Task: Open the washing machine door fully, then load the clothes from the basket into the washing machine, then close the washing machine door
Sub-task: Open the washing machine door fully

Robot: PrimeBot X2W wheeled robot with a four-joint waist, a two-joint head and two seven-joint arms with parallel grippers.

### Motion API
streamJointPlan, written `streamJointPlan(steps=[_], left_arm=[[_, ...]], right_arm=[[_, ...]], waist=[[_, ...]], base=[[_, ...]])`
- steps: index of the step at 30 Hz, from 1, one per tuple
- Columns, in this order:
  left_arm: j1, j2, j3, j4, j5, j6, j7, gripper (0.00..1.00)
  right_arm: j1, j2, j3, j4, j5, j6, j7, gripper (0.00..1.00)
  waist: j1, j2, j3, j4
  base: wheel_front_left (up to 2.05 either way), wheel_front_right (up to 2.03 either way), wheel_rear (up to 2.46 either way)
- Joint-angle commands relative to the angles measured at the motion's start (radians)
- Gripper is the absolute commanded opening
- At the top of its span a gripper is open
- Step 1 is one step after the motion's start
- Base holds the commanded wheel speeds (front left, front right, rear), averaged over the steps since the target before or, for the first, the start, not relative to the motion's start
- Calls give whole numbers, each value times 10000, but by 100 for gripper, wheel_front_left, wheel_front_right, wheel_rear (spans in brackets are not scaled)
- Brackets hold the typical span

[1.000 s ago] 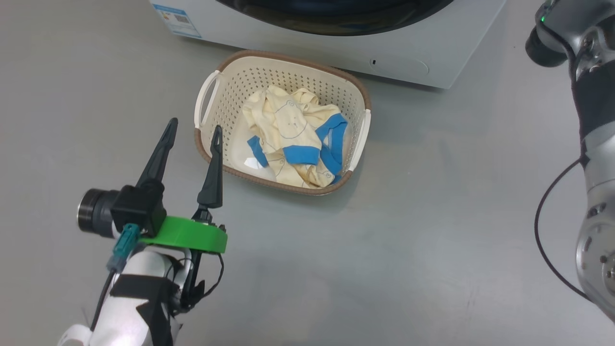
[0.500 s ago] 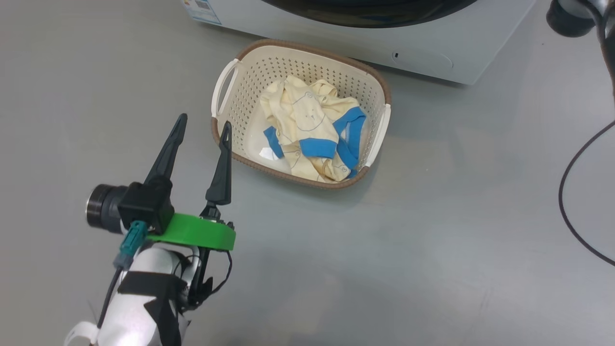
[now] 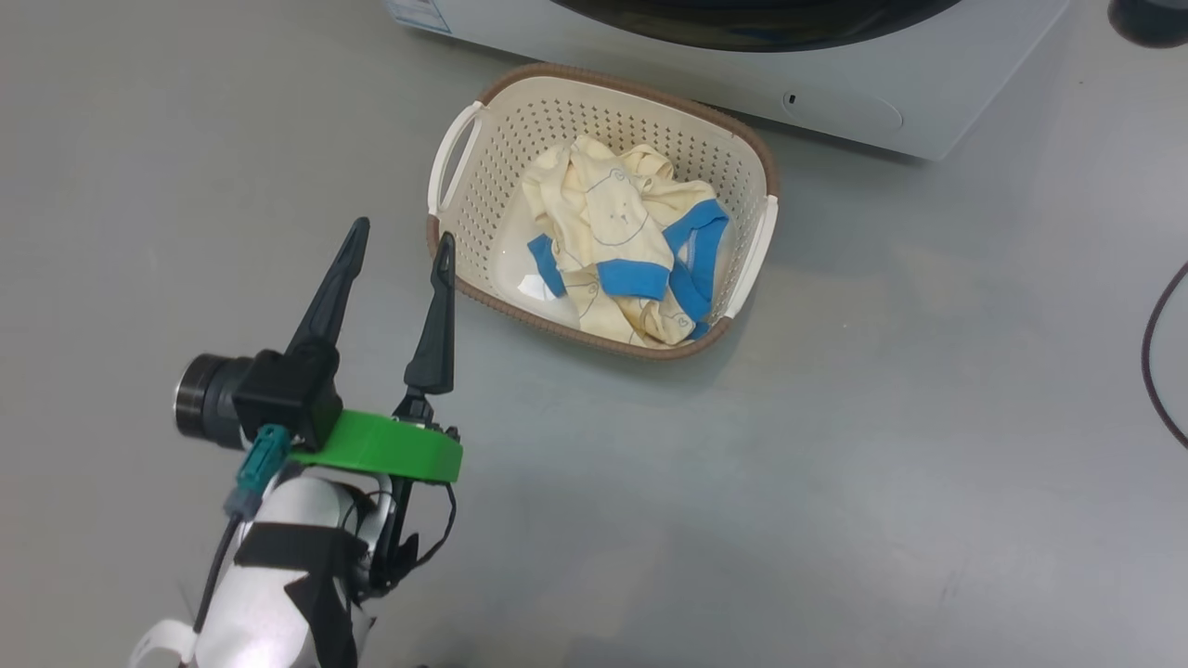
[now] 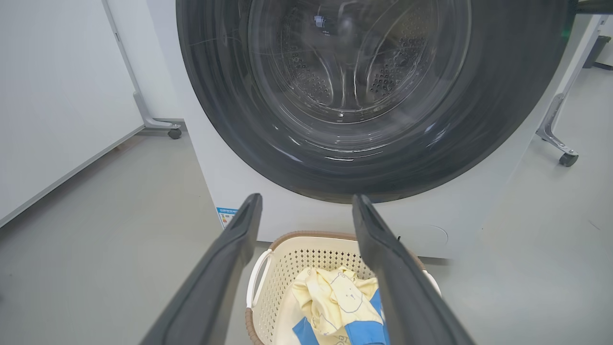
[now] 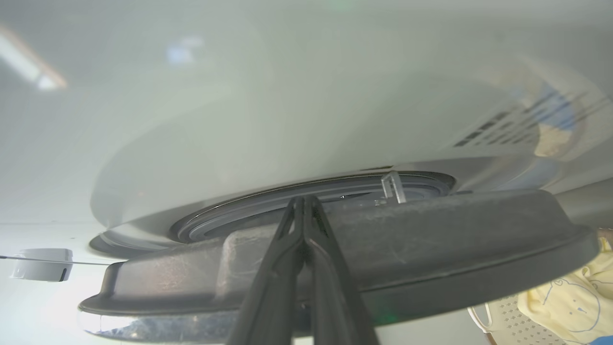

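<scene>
The door [image 5: 431, 239] seems only a little open, the shut, empty right claw [image 5: 302, 199] at its edge, and the clothes [image 3: 617, 246] lie in the basket [image 3: 594, 100] at three o'clock of the wide-open, empty left claw [image 3: 403, 232], so loading and closing are not yet done.

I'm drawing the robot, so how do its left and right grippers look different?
The left gripper is open; the right gripper is shut. The left gripper hovers beside the basket; the right gripper is at the door rim. Both have two long dark fingers.
</scene>
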Motion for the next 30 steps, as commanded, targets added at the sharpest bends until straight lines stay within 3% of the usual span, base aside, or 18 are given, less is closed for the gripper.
streamJointPlan(steps=[1, 17, 30], left_arm=[[-225, 167, 423, -273, 122, -9, -97, 100], [-211, 110, 625, -222, 105, -55, -97, 100], [97, 114, 696, -120, 183, -118, -97, 100]], right_arm=[[-353, 426, 184, -211, -129, -29, 270, 0], [213, 665, 270, -504, -79, -29, 1706, 0], [2504, 1002, 788, -3149, 992, -29, 3645, 0]], waist=[[0, -1, -5, 8], [0, -1, -176, -215], [0, -1, -628, -734]], base=[[0, 0, 0], [0, 0, 0], [0, 0, 0]])
